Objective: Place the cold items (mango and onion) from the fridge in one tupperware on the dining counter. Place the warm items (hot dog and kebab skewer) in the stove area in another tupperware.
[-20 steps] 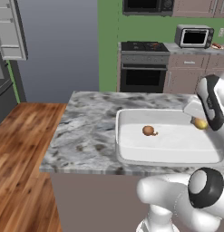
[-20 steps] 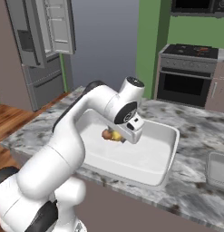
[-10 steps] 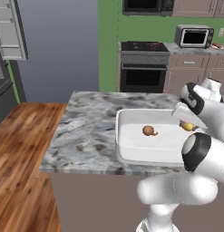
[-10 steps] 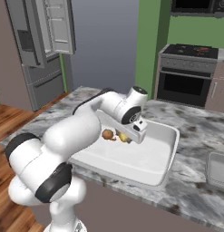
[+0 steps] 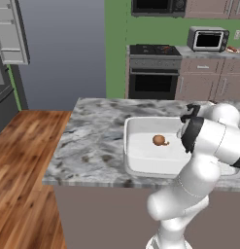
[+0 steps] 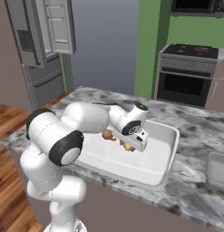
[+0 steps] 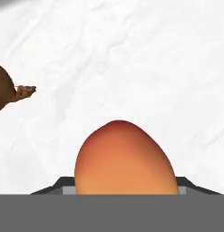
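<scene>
The arm is seen to have swung lower into the tupperware (image 6: pixel 170 147) over the last second, so that the mango (image 7: pixel 124 159) has been brought down close to the white floor, where a second ago it was held higher above it. This is judged to mean that the placing of the second cold item is nearly done, with release the step now due. The gripper (image 6: pixel 131 146) is held about half open, its jaws closed on the mango, which is seen pressed between them in the hand view. The onion (image 5: pixel 160 140) is already lying on the tupperware floor, just beside the mango but apart from it. Bare floor is left ahead of the mango, and the walls are well clear of it. The counter (image 5: pixel 87 141) around the tupperware is bare to the left. A second tupperware (image 6: pixel 218 168) is seen at the right edge.
</scene>
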